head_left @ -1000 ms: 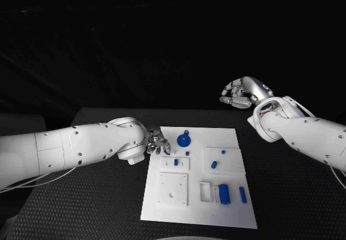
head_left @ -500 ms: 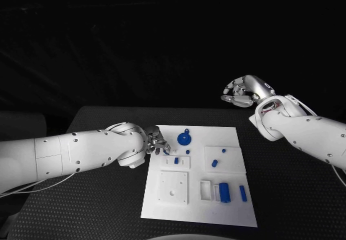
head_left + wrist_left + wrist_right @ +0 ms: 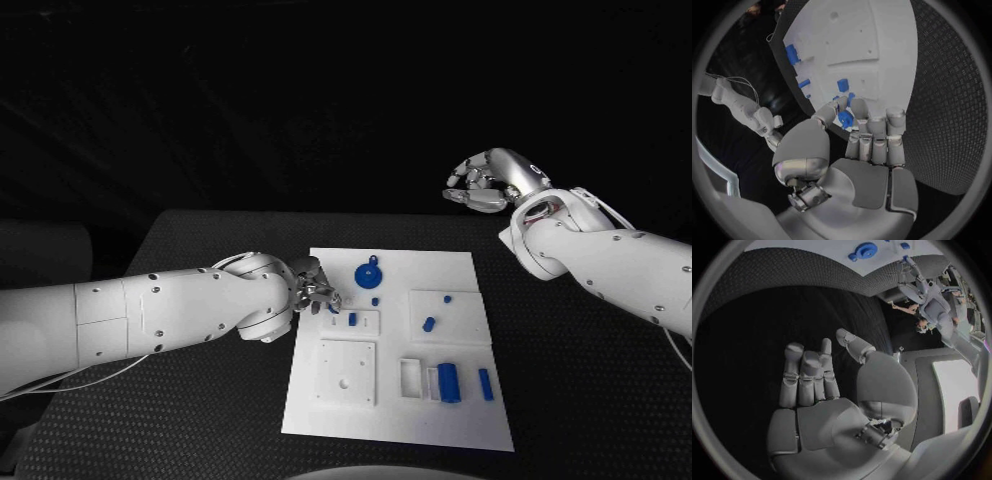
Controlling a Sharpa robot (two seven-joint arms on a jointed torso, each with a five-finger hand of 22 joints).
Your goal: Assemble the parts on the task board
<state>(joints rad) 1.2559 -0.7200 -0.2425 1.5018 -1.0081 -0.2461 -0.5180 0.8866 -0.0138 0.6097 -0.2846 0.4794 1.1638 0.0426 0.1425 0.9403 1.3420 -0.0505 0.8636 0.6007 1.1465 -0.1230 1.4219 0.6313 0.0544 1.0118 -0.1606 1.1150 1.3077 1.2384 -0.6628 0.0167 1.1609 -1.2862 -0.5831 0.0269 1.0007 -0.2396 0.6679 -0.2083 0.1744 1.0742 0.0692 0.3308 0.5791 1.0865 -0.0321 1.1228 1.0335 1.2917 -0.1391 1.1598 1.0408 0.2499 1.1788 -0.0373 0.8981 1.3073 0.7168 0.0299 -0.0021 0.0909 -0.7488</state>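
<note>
The left robot hand (image 3: 316, 292) reaches low, its fingers (image 3: 873, 131) curled together around a small piece. The right robot hand (image 3: 483, 183) hangs raised, loosely open, holding nothing.

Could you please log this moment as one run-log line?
left hand: pinches blue part over task board | right hand: raised, empty

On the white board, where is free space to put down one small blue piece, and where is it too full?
The white task board is bare along its near edge and at its far right corner. Crowded: the blue cylinders in the near-right slots, and the far-left area where the left robot hand works.
</note>
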